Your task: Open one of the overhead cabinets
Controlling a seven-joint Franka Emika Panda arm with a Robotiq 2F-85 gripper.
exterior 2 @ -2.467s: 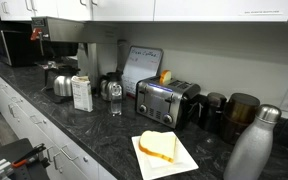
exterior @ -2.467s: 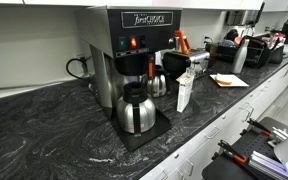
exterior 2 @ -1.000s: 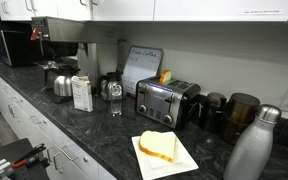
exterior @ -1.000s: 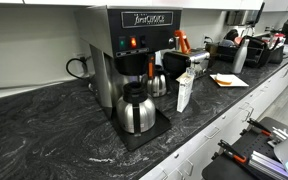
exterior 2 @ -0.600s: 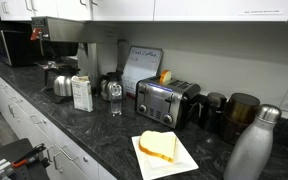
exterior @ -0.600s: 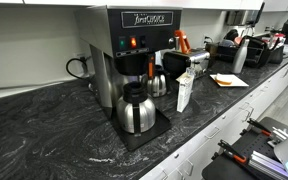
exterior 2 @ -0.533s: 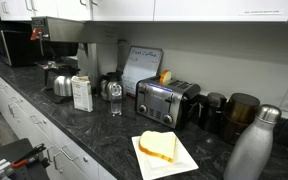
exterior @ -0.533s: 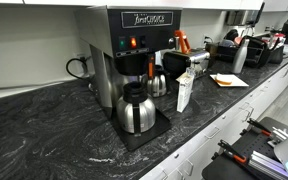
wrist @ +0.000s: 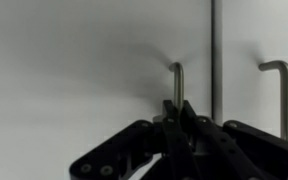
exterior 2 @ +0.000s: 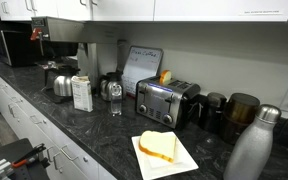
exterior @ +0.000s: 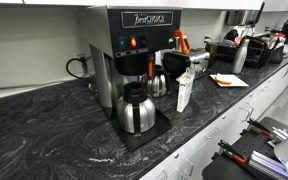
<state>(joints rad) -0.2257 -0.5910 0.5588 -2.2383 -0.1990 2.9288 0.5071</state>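
1. Found the gripper (wrist: pixel 181 118) at the bottom edge of the wrist view, dark against a pale cabinet door (wrist: pixel 84 60).
2. Saw a slim metal handle (wrist: pixel 177 85) standing upright on that door, its lower end dropping out of sight right between the gripper's tips.
3. Noted the tips drawn close together at the handle; could not tell from the dark picture whether they were clamped on it or only beside it.
4. Made out a vertical seam (wrist: pixel 213 50) just beside the handle, and a second handle (wrist: pixel 282 95) on the far side of the seam, apart from the gripper.
5. Placed the overhead cabinets (exterior 2: pixel 184 9) in an exterior view as a white row along the top edge, above the table (exterior 2: pixel 104 135), with every door in view lying flush.
6. Counted on the dark marbled table (exterior: pixel 44 130) a coffee machine (exterior: pixel 134 40) with a steel carafe (exterior: pixel 136 108) standing under it and a small carton (exterior: pixel 185 90) upright near the carafe.
7. Saw farther along a chrome toaster (exterior 2: pixel 167 101) against the wall, bread (exterior 2: pixel 158 146) lying on a white plate (exterior 2: pixel 184 160) in front of it, and a steel bottle (exterior 2: pixel 252 150) upright near the frame's edge.
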